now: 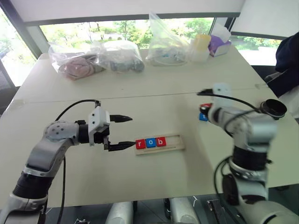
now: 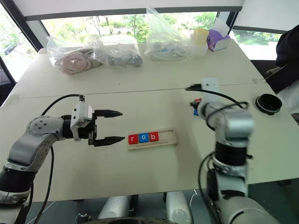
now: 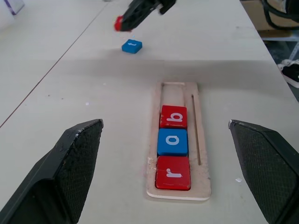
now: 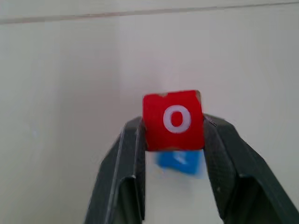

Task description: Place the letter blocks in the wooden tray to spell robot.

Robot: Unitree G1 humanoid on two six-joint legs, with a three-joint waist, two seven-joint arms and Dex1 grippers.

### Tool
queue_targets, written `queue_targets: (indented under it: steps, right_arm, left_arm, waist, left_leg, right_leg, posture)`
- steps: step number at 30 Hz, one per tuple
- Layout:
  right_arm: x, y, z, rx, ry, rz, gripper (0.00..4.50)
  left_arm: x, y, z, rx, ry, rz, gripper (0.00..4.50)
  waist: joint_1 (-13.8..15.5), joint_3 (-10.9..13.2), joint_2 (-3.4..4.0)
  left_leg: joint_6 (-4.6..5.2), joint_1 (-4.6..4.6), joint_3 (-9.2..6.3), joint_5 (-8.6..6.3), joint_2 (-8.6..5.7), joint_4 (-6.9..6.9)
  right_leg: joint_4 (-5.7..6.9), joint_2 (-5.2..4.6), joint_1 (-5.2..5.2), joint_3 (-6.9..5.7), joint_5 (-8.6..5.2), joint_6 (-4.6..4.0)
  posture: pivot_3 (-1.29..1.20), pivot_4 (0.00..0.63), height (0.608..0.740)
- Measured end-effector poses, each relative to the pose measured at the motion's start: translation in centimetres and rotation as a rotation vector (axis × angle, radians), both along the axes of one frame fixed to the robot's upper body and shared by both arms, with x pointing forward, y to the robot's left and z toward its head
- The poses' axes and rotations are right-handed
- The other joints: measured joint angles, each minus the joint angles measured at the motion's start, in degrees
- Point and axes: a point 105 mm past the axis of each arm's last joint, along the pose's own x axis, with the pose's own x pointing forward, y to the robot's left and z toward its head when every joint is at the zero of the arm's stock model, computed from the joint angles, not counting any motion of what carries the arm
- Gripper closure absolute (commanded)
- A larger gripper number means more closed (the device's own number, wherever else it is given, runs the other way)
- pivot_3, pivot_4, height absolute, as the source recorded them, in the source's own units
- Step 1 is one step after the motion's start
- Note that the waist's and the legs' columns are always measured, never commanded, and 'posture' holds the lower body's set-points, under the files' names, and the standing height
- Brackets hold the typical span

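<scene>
In the wooden tray (image 3: 202,154) I read 3 white lowercase letters, each on its own block. The red block (image 3: 173,173) at the tray's end nearest my left claw (image 3: 173,154) says "r". The blue block (image 3: 172,142) touching it says "o". The red block (image 3: 174,116) after that says "b". Well away from the tray, my right claw (image 4: 174,133) pinches a red block (image 4: 174,120) marked "o". A blue block (image 3: 132,46) lies on the table beyond the tray; its letter is "t".
</scene>
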Motion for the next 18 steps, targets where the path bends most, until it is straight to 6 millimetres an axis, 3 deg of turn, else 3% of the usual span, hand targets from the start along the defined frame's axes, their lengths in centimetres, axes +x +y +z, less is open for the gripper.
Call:
queue_targets:
  steps: [4, 6, 9, 18]
  right_arm:
    - [-4.3, -0.2, -3.3, 0.038, 0.077, 0.076, 3.38]
    - [-5.4, 0.1, -3.4, 0.054, 0.063, 0.093, 3.38]
    - [-5.7, 0.5, -2.7, 0.071, 0.014, 0.075, 3.38]
    - [-6.2, 1.6, -3.6, 0.118, 0.029, 0.013, 3.38]
  left_arm:
    - [0.3, -0.2, 0.2, -0.007, -0.005, -0.023, 0.0]
    - [0.5, -0.4, 0.3, -0.008, -0.01, -0.037, 0.0]
    - [0.8, -0.6, 0.3, -0.009, -0.014, -0.047, 0.0]
    - [1.2, -0.5, 0.0, -0.003, -0.006, -0.052, 0.0]
  waist:
    - [-0.47, 0.01, 0.0]
    - [-0.78, 0.03, 0.02]
    - [-0.61, 0.03, 0.0]
    - [-0.41, 0.03, 0.0]
  left_leg:
    - [0.06, 0.03, 0.04, -0.03, 0.03, 0.0]
    - [0.06, 0.09, 0.17, -0.03, 0.07, 0.01]
    - [0.06, 0.09, 0.18, -0.03, 0.28, 0.11]
    - [0.1, -0.03, 0.18, -0.06, 0.29, 0.03]
  right_leg:
    - [0.03, 0.07, -0.01, 0.01, -0.03, 0.03]
    - [0.05, 0.08, -0.03, 0.07, 0.01, -0.01]
    - [0.05, 0.14, -0.01, 0.07, 0.01, -0.02]
    - [-0.21, 0.13, -0.01, 0.07, 0.03, -0.04]
  posture:
    - [0.0, 0.15, 0.74]
    - [0.0, 0.15, 0.74]
    - [0.0, 0.15, 0.74]
    - [0.0, 0.15, 0.74]
